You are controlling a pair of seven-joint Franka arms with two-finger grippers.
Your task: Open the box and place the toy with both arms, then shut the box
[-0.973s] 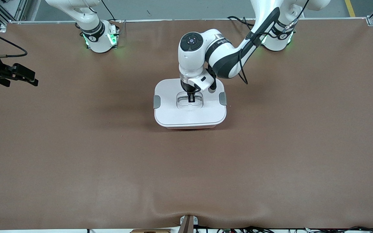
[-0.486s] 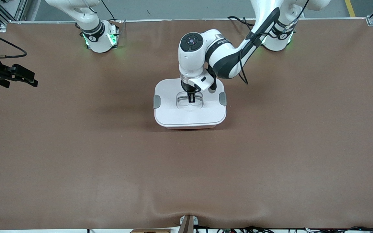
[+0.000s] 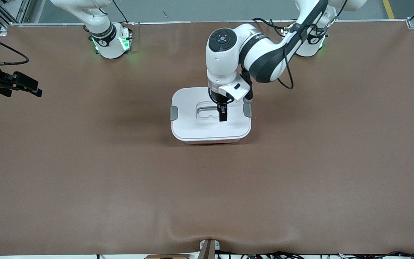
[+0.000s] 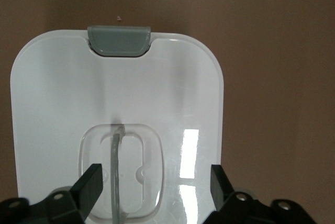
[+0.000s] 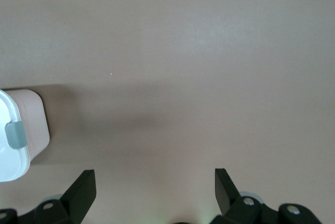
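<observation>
The left hand point(image 3: 222, 116) hangs over the closed box's point(image 3: 210, 126) white lid.

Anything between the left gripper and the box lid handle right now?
Nothing visible. The left gripper hangs open directly over the white lid of the box, at the recessed handle, with only air below. The toy is not in view.

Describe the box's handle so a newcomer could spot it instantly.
On the brown table sits one white-lidded box, under the left gripper. In the lid's middle is an oval recess holding the handle, a thin translucent grey bar, unlike the solid grey clips at the lid's ends.
</observation>
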